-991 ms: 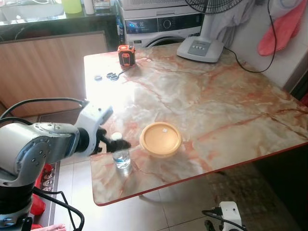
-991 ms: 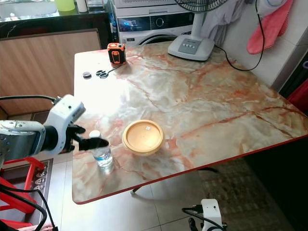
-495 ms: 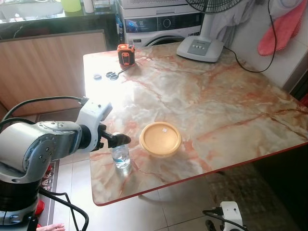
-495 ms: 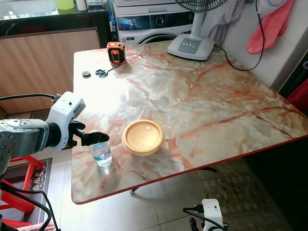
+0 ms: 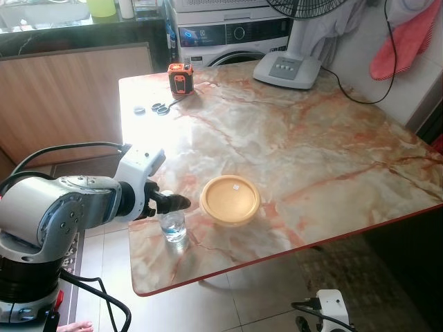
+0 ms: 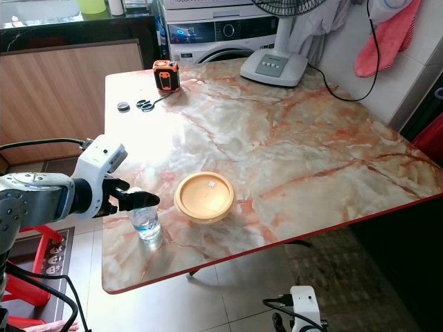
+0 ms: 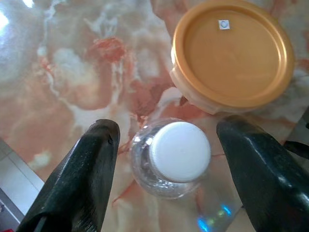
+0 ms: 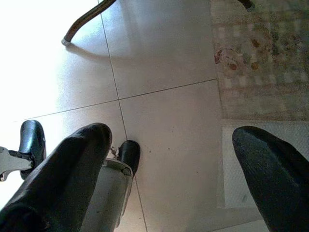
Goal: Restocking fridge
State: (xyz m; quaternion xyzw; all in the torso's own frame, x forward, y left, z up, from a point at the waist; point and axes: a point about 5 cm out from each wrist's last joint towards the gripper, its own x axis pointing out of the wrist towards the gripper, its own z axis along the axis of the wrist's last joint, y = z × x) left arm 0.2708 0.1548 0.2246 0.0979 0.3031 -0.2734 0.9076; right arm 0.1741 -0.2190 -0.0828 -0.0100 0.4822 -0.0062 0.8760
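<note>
So the small water bottle (image 7: pixel 174 157) stands upright on the marble table (image 5: pixel 332 138), near the front-left edge, w/ its white cap (image 7: pixel 179 151) pointing straight up. The left gripper (image 7: pixel 166 145) is right over it. In the left wrist view the two black fingers (image 7: pixel 94 164) sit one on each side of the cap, spread wide, w/ gaps on both sides, so nothing is held yet. The bottle's long axis runs up and down, at a slant to the way the claw looks, but I think the claw just has to go lower and squeeze. Just past the claw's tip sits the round yellow tub (image 5: pixel 230 200), close to the bottle but not touching. The left arm reaches in low from the table's left side, elbow bent. The right gripper (image 8: pixel 169 179) hangs idle over the floor tiles, fingers wide apart, holding nothing.
</note>
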